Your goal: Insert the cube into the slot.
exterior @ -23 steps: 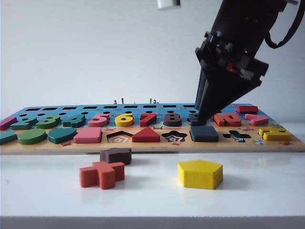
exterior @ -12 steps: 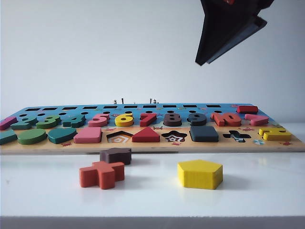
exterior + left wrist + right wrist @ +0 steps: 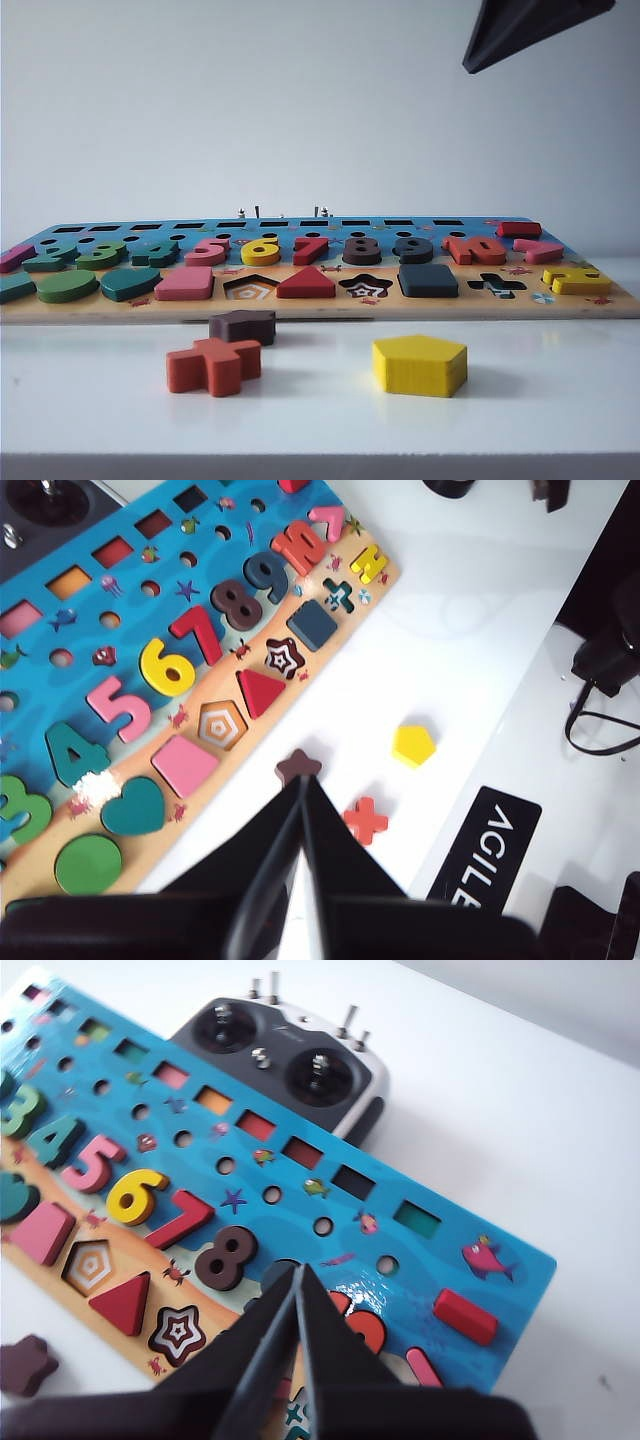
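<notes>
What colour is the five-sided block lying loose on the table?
Yellow; the pentagon block shows best in the exterior view.

Dark navy cube [image 3: 428,280], yellow pentagon [image 3: 420,364], orange-red cross [image 3: 213,365] — dark brown star [image 3: 242,325], blue-and-tan board [image 3: 150,232], black grippers.

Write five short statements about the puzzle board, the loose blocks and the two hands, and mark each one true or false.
1. The cube sits in its square slot on the board, between the star cutout and the cross cutout. True.
2. The right hand is closed around the cube. False: it is shut on nothing, high above the board.
3. The yellow pentagon lies loose on the white table. True.
4. The pentagon cutout is filled. False: it is open, its patterned bottom showing.
5. The left hand holds the brown star. False: it is shut and empty above the table; the star lies loose near the board's edge.
</notes>
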Robot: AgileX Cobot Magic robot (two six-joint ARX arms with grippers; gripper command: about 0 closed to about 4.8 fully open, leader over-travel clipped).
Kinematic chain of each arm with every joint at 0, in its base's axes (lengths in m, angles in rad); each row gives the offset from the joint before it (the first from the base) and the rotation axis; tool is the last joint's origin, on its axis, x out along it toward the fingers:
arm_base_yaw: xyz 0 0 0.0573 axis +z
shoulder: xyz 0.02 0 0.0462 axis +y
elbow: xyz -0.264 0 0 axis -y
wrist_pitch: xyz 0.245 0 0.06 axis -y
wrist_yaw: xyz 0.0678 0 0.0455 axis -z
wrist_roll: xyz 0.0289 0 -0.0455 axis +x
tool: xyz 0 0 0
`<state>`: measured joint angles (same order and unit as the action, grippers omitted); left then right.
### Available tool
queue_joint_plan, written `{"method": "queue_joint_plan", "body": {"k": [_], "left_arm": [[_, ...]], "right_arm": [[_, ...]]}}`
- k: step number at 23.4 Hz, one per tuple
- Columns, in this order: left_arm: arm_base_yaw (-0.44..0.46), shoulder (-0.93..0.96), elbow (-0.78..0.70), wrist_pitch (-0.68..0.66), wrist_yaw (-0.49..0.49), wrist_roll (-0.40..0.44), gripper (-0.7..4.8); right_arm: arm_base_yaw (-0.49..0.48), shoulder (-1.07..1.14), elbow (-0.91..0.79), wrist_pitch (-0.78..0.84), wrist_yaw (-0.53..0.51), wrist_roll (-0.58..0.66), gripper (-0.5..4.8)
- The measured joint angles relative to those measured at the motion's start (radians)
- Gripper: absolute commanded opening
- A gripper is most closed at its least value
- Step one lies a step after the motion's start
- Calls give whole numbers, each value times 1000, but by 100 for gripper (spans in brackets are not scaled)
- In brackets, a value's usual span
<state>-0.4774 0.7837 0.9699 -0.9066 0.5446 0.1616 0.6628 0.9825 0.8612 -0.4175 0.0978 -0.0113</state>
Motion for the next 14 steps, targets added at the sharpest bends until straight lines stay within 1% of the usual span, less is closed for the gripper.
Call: {"method": "queue_joint_plan", "body": {"k": [5, 8, 9, 12, 14], "left_arm": [[0, -21, -6, 17, 0, 0, 20], [0, -26, -9, 17, 0, 0, 20], [0, -36, -9, 22, 0, 0, 20], [0, -55, -16, 57, 0, 0, 20], [2, -80, -43, 107, 0, 0, 20]], "right_arm": [[-70, -108, -110, 88, 3, 93, -8], [-121, -181, -166, 136, 32, 119, -8], [-158, -226, -198, 154, 50, 127, -8], [-213, -294, -243, 171, 91, 135, -8], [-247, -369, -288, 170, 148, 137, -8]]}}
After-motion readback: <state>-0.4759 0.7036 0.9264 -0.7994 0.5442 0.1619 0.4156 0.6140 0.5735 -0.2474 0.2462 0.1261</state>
